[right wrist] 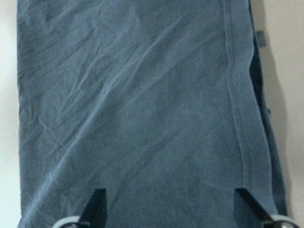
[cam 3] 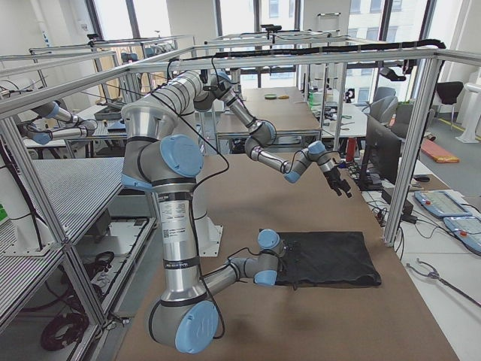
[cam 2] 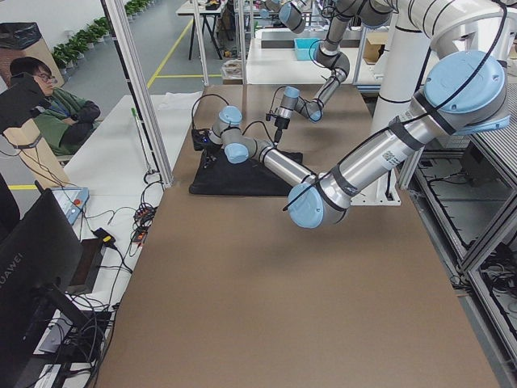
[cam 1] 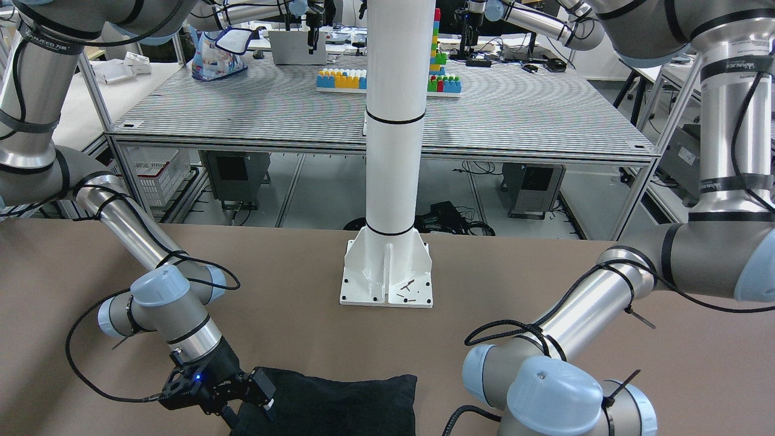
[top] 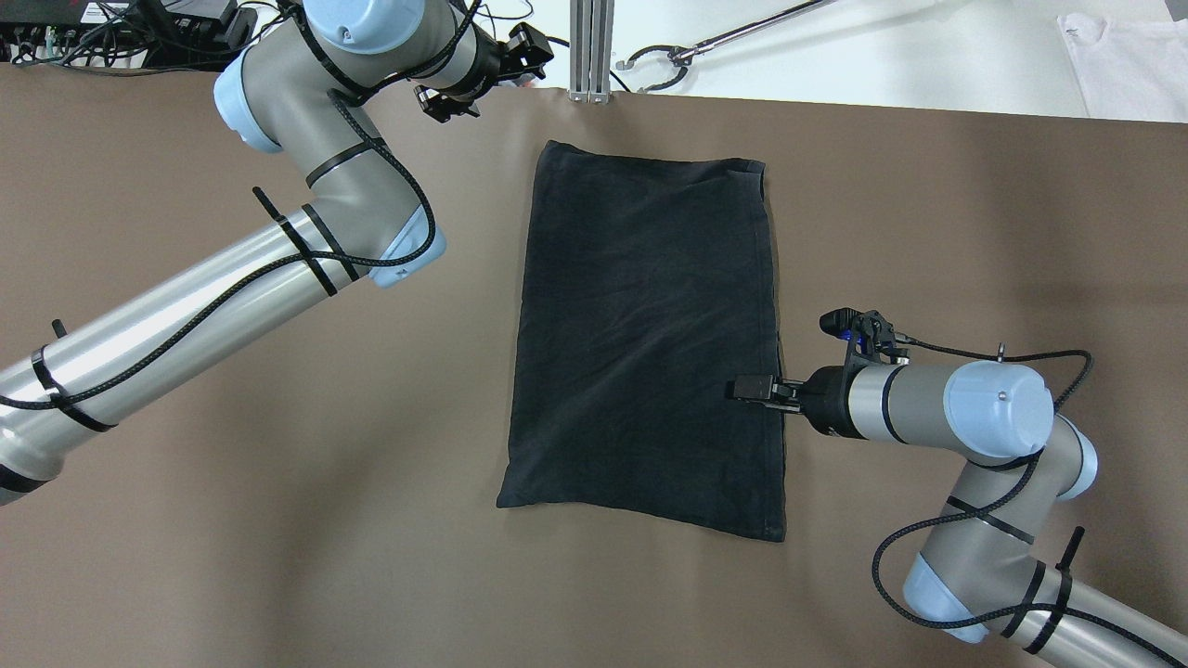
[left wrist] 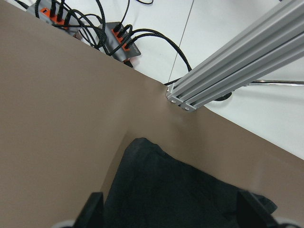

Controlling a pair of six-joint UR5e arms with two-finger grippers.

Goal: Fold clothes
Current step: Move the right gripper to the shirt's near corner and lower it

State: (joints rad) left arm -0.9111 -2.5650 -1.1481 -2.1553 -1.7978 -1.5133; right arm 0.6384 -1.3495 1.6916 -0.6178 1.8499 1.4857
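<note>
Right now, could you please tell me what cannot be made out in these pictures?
- Front-facing view: the bottom edge cuts off most of the black cloth.
- Right wrist view: right claw cropped to its tips; contact with the cloth unclear.
- Right-side view: left claw too small.

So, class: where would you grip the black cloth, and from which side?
I'd pinch the cloth by its hemmed long edge on the robot's right, coming in low from that side. It lies flat, so only an edge offers a lip, and the right gripper sits there, jaws open.
</note>
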